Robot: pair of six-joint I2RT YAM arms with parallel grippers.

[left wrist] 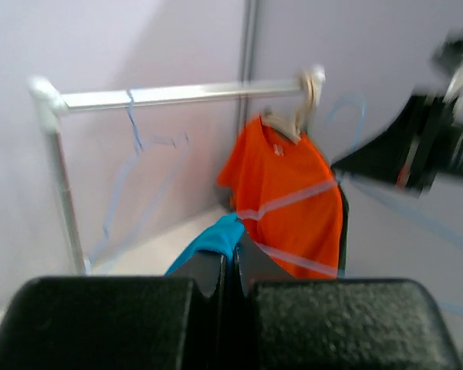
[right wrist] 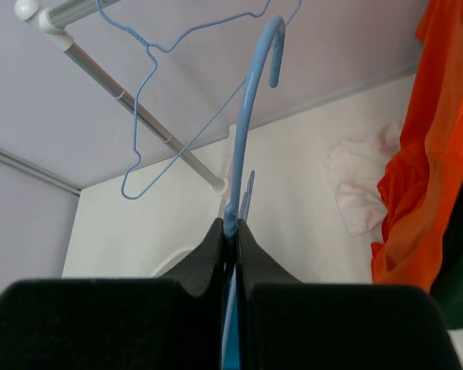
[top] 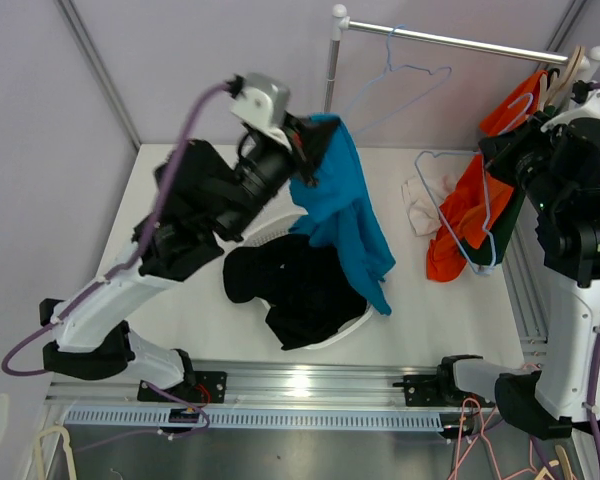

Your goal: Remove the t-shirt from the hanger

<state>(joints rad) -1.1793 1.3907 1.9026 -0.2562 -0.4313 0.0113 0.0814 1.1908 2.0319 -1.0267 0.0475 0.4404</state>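
Observation:
A blue t-shirt [top: 345,210] hangs from my left gripper [top: 308,140], which is shut on its top edge above the basket. In the left wrist view the fingers pinch blue fabric [left wrist: 220,235] at my left gripper [left wrist: 233,258]. My right gripper [top: 502,150] is shut on the neck of a light blue hanger [top: 458,215], which hangs bare at the right, apart from the t-shirt. In the right wrist view the hanger's hook [right wrist: 251,116] rises from my right gripper [right wrist: 231,227].
A white basket [top: 355,322] holds black clothes [top: 300,285]. An orange shirt [top: 470,210] hangs at the right end of the rack rod [top: 450,40]. An empty blue hanger [top: 395,80] hangs on the rod. A white cloth [top: 420,205] lies on the table.

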